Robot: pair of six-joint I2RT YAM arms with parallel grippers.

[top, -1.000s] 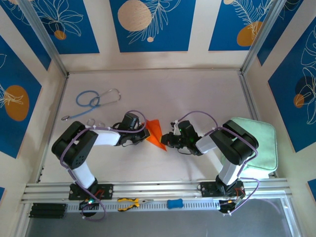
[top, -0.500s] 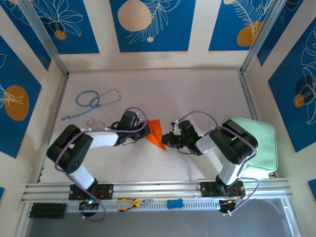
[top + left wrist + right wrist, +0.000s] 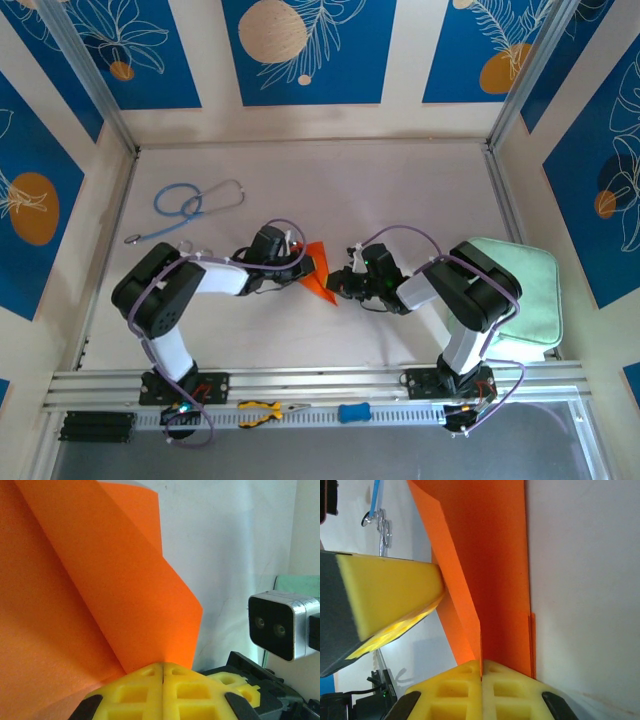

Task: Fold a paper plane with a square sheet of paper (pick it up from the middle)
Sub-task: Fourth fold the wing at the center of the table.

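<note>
The square sheet of paper [image 3: 318, 270] is bright orange and folded into a pointed, layered shape, and it is held between the two arms at mid-table. My left gripper [image 3: 300, 262] is shut on its left side. In the left wrist view the paper [image 3: 100, 590] rises as a tilted flap out of the seam of the shut left gripper [image 3: 163, 666]. My right gripper [image 3: 341, 284] is shut on the paper's right edge. In the right wrist view the upright fold [image 3: 495, 570] enters the seam of the right gripper [image 3: 481, 664], with a left gripper finger [image 3: 390, 595] close beside it.
A blue and grey stethoscope [image 3: 195, 205] lies at the back left. A pale green pad [image 3: 525, 290] sits under the right arm at the right edge. Yellow-handled pliers [image 3: 265, 410] and a small blue object [image 3: 354, 412] rest on the front rail.
My left gripper has shifted right, onto the paper's left edge, and the left arm's elbow has moved. The right arm stays put.
</note>
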